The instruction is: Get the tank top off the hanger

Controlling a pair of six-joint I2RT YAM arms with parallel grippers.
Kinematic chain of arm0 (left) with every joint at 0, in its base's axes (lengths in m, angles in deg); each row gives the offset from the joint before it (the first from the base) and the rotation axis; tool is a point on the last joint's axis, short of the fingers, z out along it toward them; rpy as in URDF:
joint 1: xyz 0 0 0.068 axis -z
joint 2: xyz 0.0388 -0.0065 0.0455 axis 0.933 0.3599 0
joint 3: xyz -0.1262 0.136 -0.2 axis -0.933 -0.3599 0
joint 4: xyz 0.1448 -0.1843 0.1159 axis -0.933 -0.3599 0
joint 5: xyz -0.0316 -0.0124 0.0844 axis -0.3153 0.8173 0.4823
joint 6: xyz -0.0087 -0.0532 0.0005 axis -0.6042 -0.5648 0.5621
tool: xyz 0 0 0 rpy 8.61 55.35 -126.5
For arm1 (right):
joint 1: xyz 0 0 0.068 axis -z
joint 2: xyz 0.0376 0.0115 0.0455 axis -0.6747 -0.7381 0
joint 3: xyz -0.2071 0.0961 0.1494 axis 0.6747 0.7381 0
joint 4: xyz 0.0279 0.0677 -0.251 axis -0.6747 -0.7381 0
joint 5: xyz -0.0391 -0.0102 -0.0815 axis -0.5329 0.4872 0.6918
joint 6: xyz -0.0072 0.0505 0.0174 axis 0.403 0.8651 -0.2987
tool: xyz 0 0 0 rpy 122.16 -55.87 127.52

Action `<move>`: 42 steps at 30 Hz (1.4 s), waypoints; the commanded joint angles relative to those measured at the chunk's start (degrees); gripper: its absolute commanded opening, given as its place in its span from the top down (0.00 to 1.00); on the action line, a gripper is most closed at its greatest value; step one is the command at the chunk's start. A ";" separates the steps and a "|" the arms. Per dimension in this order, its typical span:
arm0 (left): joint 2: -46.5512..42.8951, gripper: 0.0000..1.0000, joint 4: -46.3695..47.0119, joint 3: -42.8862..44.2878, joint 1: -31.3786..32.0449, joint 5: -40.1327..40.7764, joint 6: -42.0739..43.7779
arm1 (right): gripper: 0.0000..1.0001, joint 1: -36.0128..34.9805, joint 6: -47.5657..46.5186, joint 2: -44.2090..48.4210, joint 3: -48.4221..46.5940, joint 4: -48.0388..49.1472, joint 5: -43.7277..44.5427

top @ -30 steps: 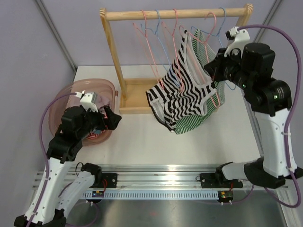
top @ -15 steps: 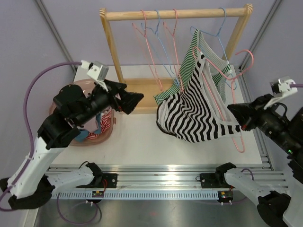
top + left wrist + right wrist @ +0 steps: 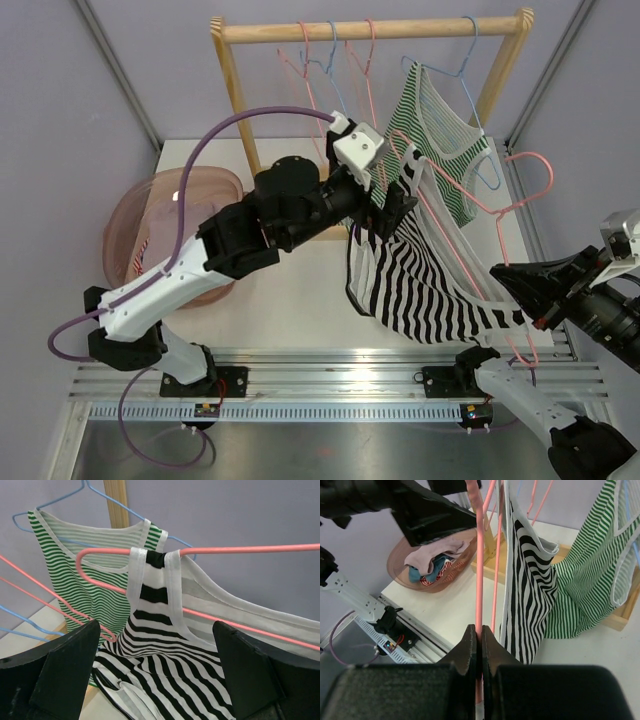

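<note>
The black-and-white striped tank top [image 3: 430,290] hangs on a pink hanger [image 3: 470,205]. The hanger is off the rail and tilted, with its hook at the right. My right gripper [image 3: 512,290] is shut on the hanger's shoulder wire at the near right. In the right wrist view the jaws [image 3: 479,630] pinch the pink wire [image 3: 479,580], with the top [image 3: 527,590] hanging just right of it. My left gripper [image 3: 395,205] is open at the top's straps. In the left wrist view its fingers [image 3: 156,625] straddle the top [image 3: 165,645] below the hanger [image 3: 240,550] without touching it.
A green striped tank top [image 3: 440,130] hangs on a blue hanger from the wooden rack [image 3: 370,30], right behind the striped one. Several empty pink and blue hangers [image 3: 340,70] hang on the rail. A pink basin [image 3: 140,230] with clothes stands at the left.
My left arm has swung from the basin to the right, up to the top's straps. My right arm has pulled the hanger and top nearer and lower, away from the rack.
</note>
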 commanded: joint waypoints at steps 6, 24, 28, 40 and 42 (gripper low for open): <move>1.20 0.16 6.92 -1.91 0.48 5.94 4.41 | 1.00 -1.76 1.31 0.94 0.10 2.68 -7.75; -6.08 1.00 10.52 -8.13 0.31 34.84 2.66 | 1.00 -11.58 -2.73 3.05 2.92 -0.83 1.21; -11.88 1.00 11.58 -10.17 -0.31 41.18 0.02 | 1.00 -14.41 -3.26 3.40 0.46 -1.89 -0.64; -21.64 1.00 -2.64 -16.48 -2.16 37.59 -9.82 | 1.00 -14.59 -0.02 5.93 19.04 24.35 -17.95; -24.70 1.00 -4.49 -20.44 -2.07 35.23 -11.75 | 1.00 -14.59 1.21 7.52 24.07 35.61 -17.08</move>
